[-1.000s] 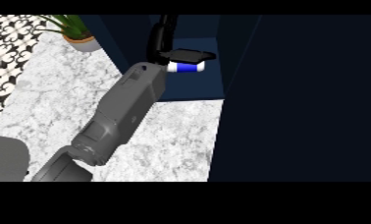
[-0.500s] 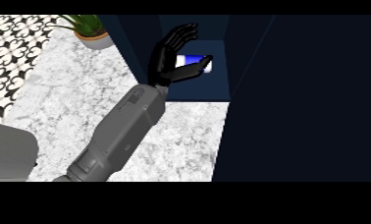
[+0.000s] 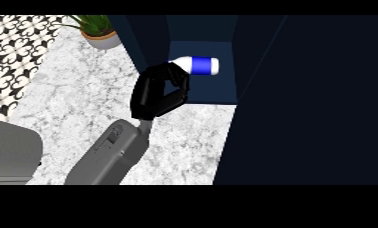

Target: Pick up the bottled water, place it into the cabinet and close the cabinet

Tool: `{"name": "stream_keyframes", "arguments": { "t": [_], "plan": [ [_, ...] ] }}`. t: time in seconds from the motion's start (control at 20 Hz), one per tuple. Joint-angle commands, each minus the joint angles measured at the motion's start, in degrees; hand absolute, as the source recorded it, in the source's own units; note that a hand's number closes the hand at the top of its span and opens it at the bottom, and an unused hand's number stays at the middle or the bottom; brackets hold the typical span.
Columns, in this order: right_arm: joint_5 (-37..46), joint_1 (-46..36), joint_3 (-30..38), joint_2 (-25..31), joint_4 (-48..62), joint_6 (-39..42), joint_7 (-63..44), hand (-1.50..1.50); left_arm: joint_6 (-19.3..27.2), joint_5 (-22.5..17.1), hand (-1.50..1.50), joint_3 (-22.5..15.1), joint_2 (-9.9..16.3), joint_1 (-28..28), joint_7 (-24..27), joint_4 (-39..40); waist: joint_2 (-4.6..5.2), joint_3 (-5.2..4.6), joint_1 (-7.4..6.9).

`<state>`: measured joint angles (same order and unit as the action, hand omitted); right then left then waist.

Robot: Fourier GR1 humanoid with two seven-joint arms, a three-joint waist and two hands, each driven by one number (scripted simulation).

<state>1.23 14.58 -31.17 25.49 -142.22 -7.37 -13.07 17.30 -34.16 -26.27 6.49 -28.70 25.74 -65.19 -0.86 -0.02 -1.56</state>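
Observation:
The bottled water [image 3: 198, 65], white with a blue label, lies on its side inside the dark blue cabinet [image 3: 212, 91], cap end toward the left. My left hand [image 3: 157, 96] sits at the cabinet's front left, just below and left of the bottle. Its fingers are curled toward the thumb, with the fingertips close to the cap, and nothing is held between them. The cabinet's door [image 3: 303, 102] stands open as a large dark panel on the right. My right hand does not show.
A potted plant [image 3: 98, 31] stands at the back left of the marble counter [image 3: 74, 102]. A black-and-white patterned floor [image 3: 21, 47] runs along the far left. A grey arm part [image 3: 15, 154] fills the lower left corner.
My left hand has drawn back from over the bottle toward the counter, and its spread fingers have curled. The bottle stays lying in the cabinet.

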Motion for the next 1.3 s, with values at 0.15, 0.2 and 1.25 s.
{"name": "stream_keyframes", "arguments": {
  "t": [0.15,0.2,1.25],
  "plan": [
    [3.55,-3.26,-10.04,-1.51,-5.43,0.27,-11.22,1.5,0.96,1.83,1.5,-2.96,8.15,18.28,-0.27,-19.58,0.31,-0.07,0.25],
    [3.24,-1.89,-12.2,-1.53,-6.83,0.41,-11.07,1.5,1.24,1.47,1.5,-1.53,9.01,19.15,-0.3,-20.22,0.34,-0.05,0.74],
    [13.47,-40.18,-22.5,-24.97,18.81,-8.88,-23.57,1.5,-6.16,-2.68,1.5,7.6,19.72,37.93,0.11,-38.47,0.84,-0.17,-0.69]
  ]
}}
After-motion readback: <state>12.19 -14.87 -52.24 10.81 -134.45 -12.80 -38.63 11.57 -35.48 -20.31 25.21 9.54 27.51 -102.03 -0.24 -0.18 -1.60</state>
